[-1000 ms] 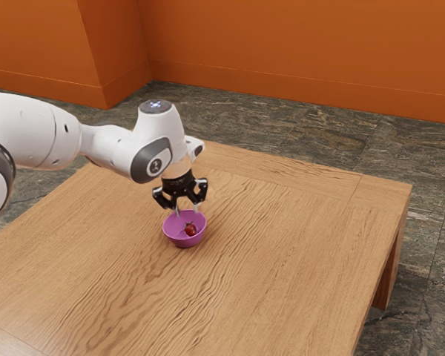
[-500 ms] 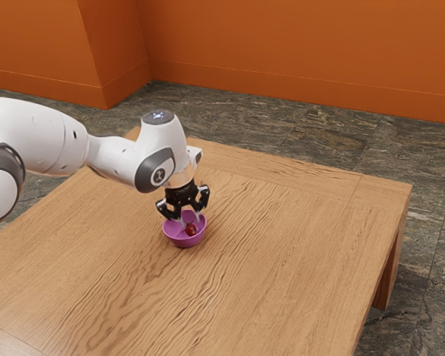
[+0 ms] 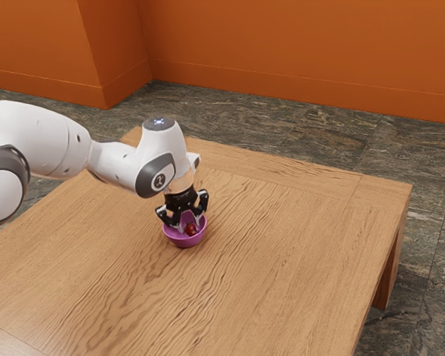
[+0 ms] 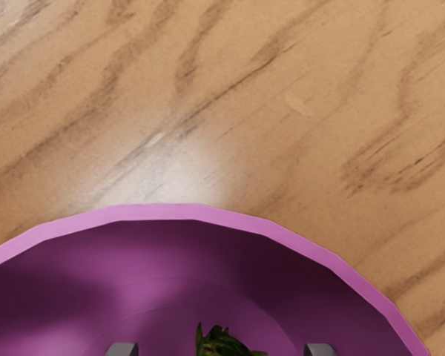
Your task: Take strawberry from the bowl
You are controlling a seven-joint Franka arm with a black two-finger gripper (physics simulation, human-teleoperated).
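Observation:
In the exterior view my gripper point(image 3: 189, 224) points down into the purple bowl point(image 3: 182, 242), its fingers apart. The red strawberry point(image 3: 191, 231) lies inside the bowl, close by the fingertips. From the wrist view, the strawberry's green leaves point(image 4: 221, 344) show between the two grey fingertips of the gripper point(image 4: 221, 349), with a gap on either side. The bowl's pink rim point(image 4: 163, 212) curves around them. Most of the fruit's red body is out of sight there.
The bowl stands on a wooden table point(image 3: 282, 245), whose edge runs along the exterior view's right. Orange walls point(image 3: 297, 52) rise beyond the stone floor point(image 3: 282, 126).
My hand has come down from above the bowl, so the fingertips are now inside it near the strawberry. The bowl and strawberry have stayed in place.

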